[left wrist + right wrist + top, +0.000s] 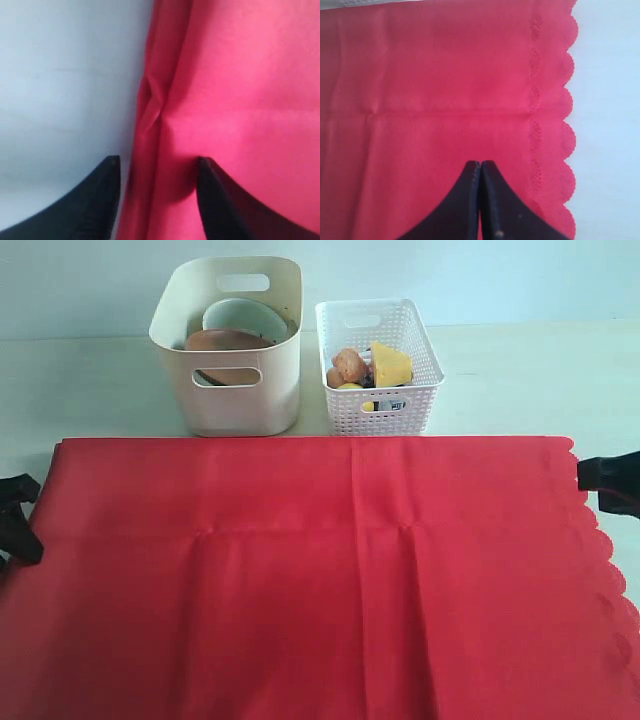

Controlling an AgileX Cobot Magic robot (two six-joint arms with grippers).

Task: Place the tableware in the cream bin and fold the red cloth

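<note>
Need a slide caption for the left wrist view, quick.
Open left gripper straddling the rumpled edge of the red cloth on the pale table.

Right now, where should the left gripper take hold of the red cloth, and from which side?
Grip the red cloth at its left edge, coming from the outer left side. There the hem is bunched into a raised ridge, and the open left gripper straddles it; the flat middle probably offers nothing to pinch.
</note>
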